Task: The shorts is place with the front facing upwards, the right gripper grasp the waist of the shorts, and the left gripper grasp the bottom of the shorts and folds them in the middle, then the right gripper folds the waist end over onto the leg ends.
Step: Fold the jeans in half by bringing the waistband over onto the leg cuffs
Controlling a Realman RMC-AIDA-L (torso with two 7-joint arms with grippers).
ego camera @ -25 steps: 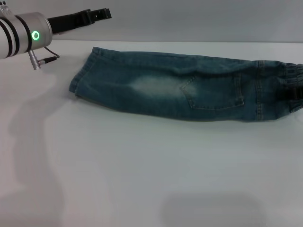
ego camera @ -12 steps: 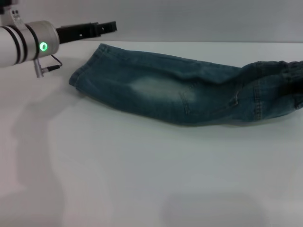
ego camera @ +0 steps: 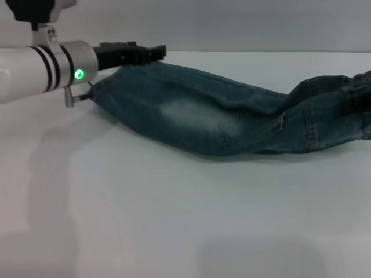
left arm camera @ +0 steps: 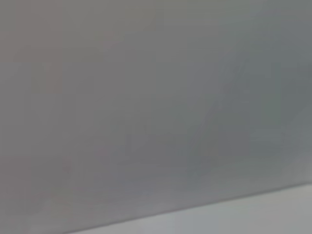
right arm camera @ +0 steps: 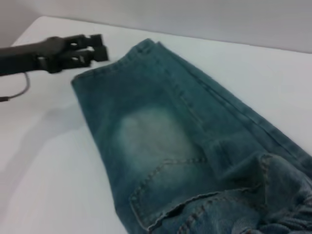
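Shorts (ego camera: pixel 220 119) lying across my table (ego camera: pixel 174 220), left gripper (ego camera: pixel 152 53) now above the leg ends (ego camera: pixel 107 87), fingers wide apart, holding nothing, waist (ego camera: pixel 348 92) raised since earlier, right gripper's grip unclear.

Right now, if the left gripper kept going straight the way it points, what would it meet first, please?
Probably the shorts or the table right beside them: the left gripper points rightward and down along the far edge of the shorts, beside the leg ends. It may brush that far edge; depth is unclear.
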